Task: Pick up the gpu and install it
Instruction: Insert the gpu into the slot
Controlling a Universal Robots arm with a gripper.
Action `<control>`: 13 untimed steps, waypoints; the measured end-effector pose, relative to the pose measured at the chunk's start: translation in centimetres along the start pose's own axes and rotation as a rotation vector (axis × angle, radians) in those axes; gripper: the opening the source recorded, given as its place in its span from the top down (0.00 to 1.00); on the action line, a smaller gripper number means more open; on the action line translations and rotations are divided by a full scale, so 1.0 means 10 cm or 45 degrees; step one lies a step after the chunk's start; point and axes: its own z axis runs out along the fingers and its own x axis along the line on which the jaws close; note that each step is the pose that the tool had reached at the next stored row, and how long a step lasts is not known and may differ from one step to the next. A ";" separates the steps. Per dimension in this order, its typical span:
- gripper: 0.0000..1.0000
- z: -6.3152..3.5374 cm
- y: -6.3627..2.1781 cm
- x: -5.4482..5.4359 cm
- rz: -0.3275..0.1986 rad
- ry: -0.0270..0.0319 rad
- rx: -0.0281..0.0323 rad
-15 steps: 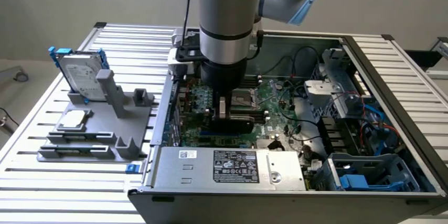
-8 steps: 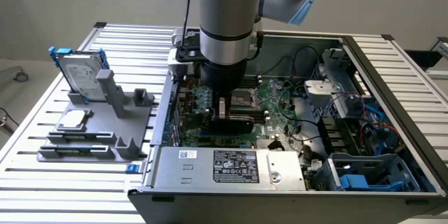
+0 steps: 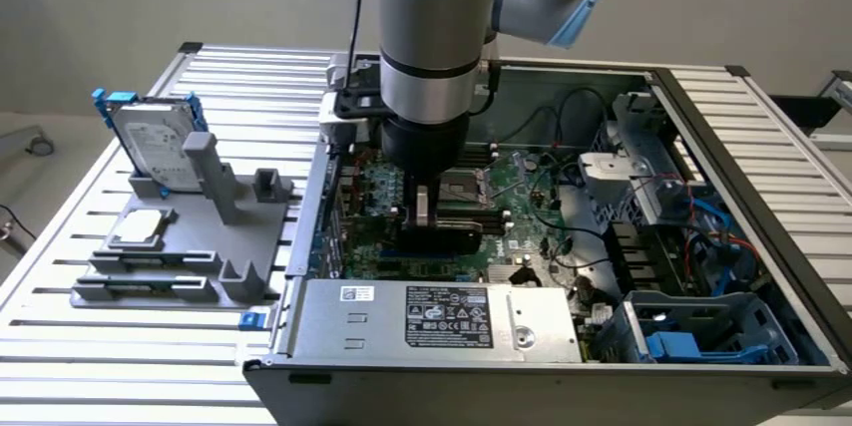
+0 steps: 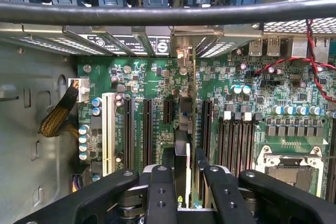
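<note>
Gripping the graphics card [image 4: 182, 148] edge-on, the claw [image 4: 185, 203] hangs low inside the open computer case [image 3: 745, 137], its fingers [image 4: 160, 198] pressed against the card's flat faces, one per side. In the exterior view we find the claw [image 3: 423, 209] at the arm's end w/ the graphics card [image 3: 442, 238] directly beneath it, close over the motherboard [image 3: 520, 192]. In the wrist view the card runs straight out from between the fingers toward the case's rear wall. Its metal bracket end sits near the rear openings, w/ long black slots [image 4: 147, 129] on either side and a white slot [image 4: 108, 132] farther off. We cannot tell whether its lower edge sits in a slot or just over one.

Risks, in our judgement: if the card is off the slot line or tilted, a downward push would drive its contacts onto the board, not into the slot, and could bend both. The bracket could snag on the rear wall. Smooth faces may let the card slip or twist under load. Red-and-black wires [image 4: 315, 61] and the processor socket [image 4: 286, 163] lie well apart from the card.

Outside the case, on the exterior view's left, a hard drive [image 3: 154, 132] and a processor chip [image 3: 143, 228] rest on a grey stand [image 3: 200, 286] atop the slatted table [image 3: 80, 346].
</note>
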 end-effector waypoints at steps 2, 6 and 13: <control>0.74 0.003 0.000 0.00 -0.001 0.0001 -0.0001; 0.74 0.007 0.000 0.00 -0.006 0.0002 -0.0003; 0.60 0.003 0.000 0.00 -0.008 0.0003 -0.0015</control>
